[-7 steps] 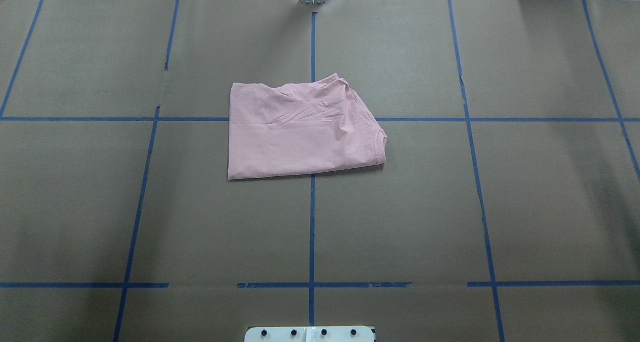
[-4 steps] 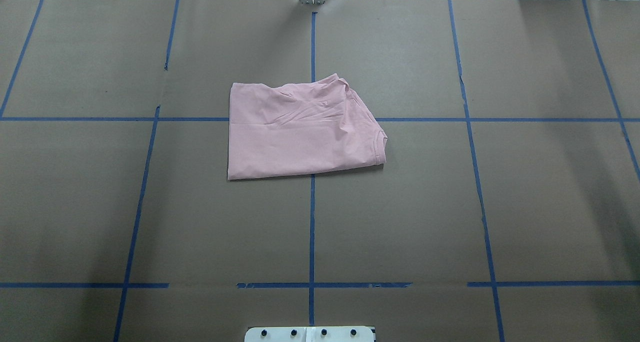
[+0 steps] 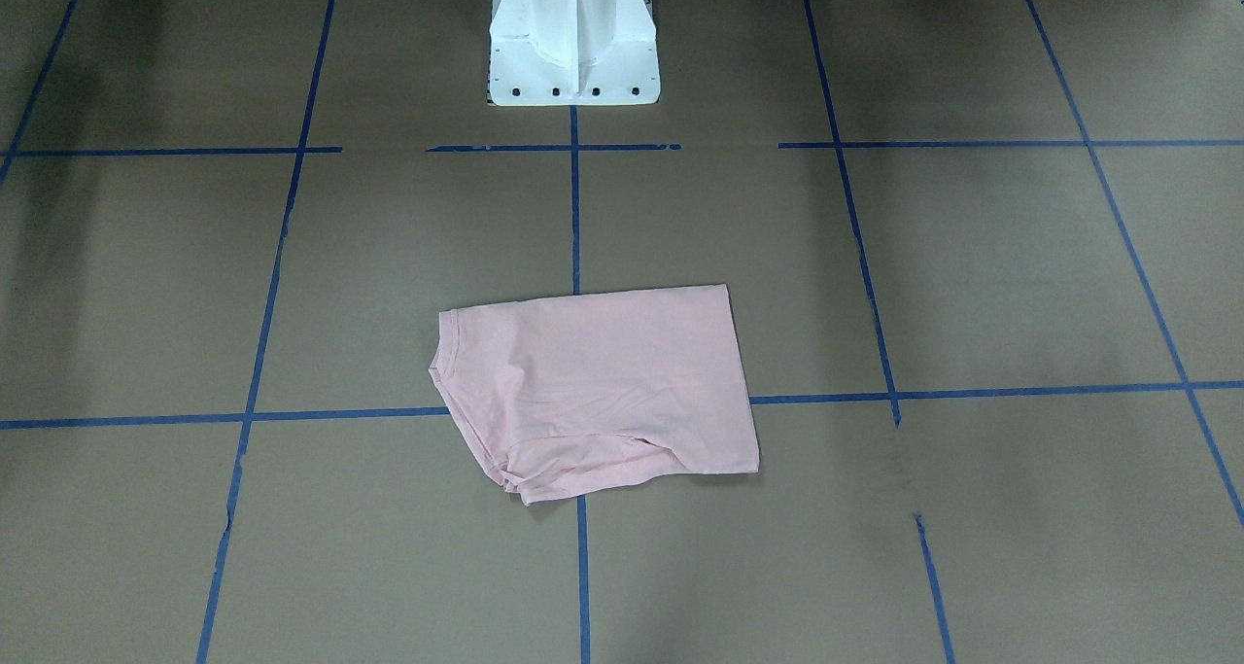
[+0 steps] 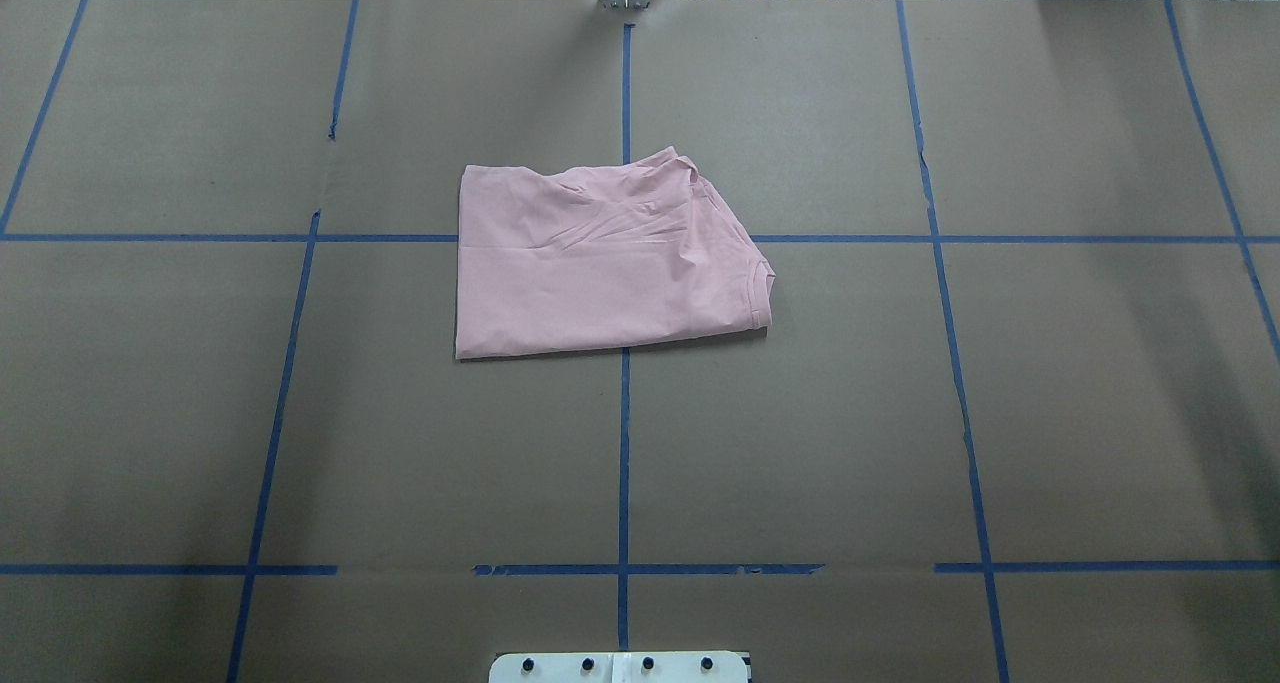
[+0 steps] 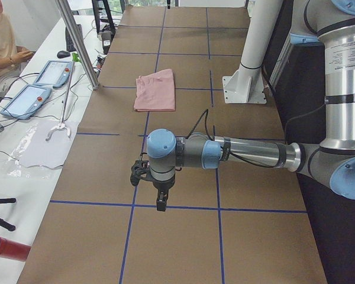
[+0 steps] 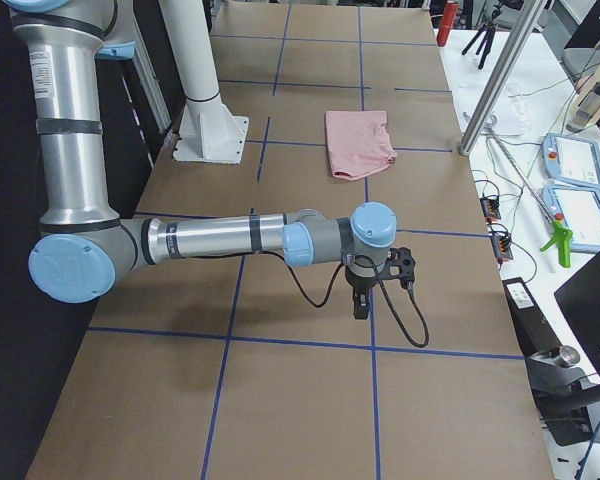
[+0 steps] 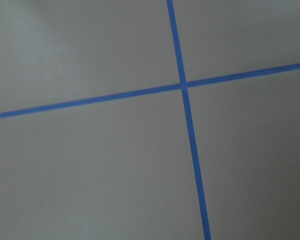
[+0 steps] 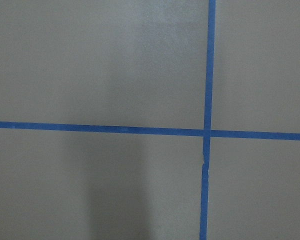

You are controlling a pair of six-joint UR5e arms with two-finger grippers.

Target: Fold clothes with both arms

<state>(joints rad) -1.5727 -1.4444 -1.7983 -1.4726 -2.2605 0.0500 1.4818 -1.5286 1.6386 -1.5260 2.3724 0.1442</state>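
Observation:
The pale pink T-shirt (image 4: 600, 263) lies folded into a rough rectangle at the table's middle, plain side up, with the ribbed collar at its right edge. It also shows in the front view (image 3: 593, 392) and both side views (image 5: 155, 90) (image 6: 358, 143). Both arms are stretched out far from the shirt, outside the overhead and front views. The left gripper (image 5: 160, 204) points down over the table near its left end. The right gripper (image 6: 360, 308) points down near the right end. I cannot tell whether either is open or shut. Both wrist views show only brown paper and blue tape.
The table is covered in brown paper (image 4: 800, 443) with a blue tape grid. The white pedestal base (image 3: 573, 52) stands at the robot's side. Beyond the far edge are a metal post (image 5: 77, 41), tablets (image 5: 26, 97), cables and a seated person (image 5: 0, 41).

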